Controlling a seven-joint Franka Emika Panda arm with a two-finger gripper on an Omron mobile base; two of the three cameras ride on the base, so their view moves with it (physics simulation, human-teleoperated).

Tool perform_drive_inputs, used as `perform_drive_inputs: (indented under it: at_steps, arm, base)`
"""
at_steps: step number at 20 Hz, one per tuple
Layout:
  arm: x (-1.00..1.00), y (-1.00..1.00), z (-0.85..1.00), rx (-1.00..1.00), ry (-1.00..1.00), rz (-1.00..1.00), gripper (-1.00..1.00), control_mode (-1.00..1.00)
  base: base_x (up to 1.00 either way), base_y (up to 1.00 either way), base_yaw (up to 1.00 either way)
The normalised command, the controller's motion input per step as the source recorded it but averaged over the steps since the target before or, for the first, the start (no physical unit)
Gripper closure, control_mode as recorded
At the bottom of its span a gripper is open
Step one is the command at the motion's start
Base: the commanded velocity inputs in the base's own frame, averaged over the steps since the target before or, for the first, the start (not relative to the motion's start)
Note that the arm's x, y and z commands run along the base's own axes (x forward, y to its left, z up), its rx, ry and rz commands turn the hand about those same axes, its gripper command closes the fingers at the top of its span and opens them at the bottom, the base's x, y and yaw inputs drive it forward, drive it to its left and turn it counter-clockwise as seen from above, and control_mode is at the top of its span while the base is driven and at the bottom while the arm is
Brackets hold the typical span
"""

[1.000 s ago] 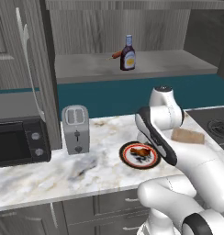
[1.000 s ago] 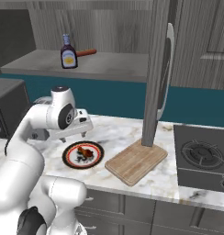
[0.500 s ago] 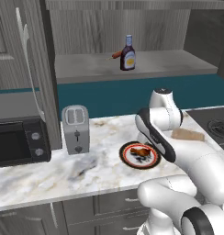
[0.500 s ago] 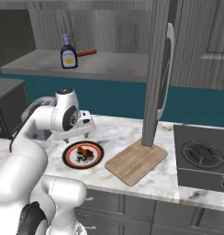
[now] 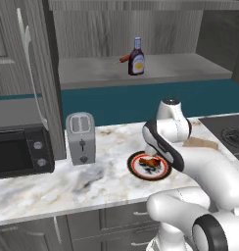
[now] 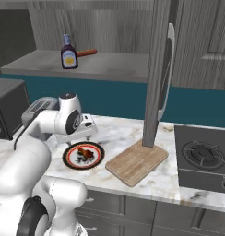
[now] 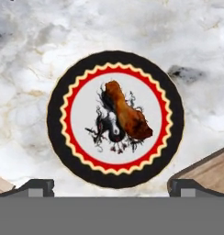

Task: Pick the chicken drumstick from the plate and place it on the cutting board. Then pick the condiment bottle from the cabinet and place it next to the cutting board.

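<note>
The chicken drumstick point(image 7: 127, 114) lies reddish-brown on the white centre of the plate point(image 7: 56, 119), thick end toward the lower right in the hand view. My gripper point(image 7: 113, 188) hangs open straight above the plate, apart from the drumstick, with one fingertip on each side. In the base views the plate point(image 5: 136, 169) point(image 6: 70, 159) sits on the marble counter under my gripper point(image 6: 79, 138). The cutting board point(image 6: 136, 161) point(image 5: 201, 143) lies right of the plate. The condiment bottle point(image 5: 136, 57) point(image 6: 67, 52) stands on the cabinet shelf point(image 5: 190, 68) point(image 6: 36, 62).
A thin red sausage point(image 6: 86, 52) lies beside the bottle. A toaster point(image 5: 81, 138) and a microwave point(image 5: 18, 149) stand left of the plate. A stove point(image 6: 202, 156) is to the right. An open cabinet door point(image 6: 162, 78) stands upright behind the board.
My hand has shifted slightly right and lower over the plate. The drumstick, board and bottle have not moved, and the jaws stay wide.
</note>
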Motion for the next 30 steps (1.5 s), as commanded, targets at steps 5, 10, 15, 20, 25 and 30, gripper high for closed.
perform_drive_inputs:
  at_steps: [5,10,15,20,25,30]
  arm:
    - [0.15,0.00,-0.18,0.00,0.00,0.03,-1.00,-1.00]
    - [0.12,0.00,-0.28,0.00,0.00,0.04,-1.00,-1.00]
    - [0.08,0.00,-0.33,0.00,0.00,0.03,-1.00,-1.00]
    - [0.12,0.00,-0.27,0.00,0.00,0.03,-1.00,-1.00]
    - [0.19,0.00,-0.18,0.00,0.00,0.02,-1.00,-1.00]
    - [0.20,0.00,-0.17,0.00,0.00,0.01,-1.00,-1.00]
  base:
    - [0.00,0.00,0.00]
    - [0.00,0.00,0.00]
    - [0.00,0.00,0.00]
    - [0.00,0.00,0.00]
    - [0.00,0.00,0.00]
    - [0.00,0.00,0.00]
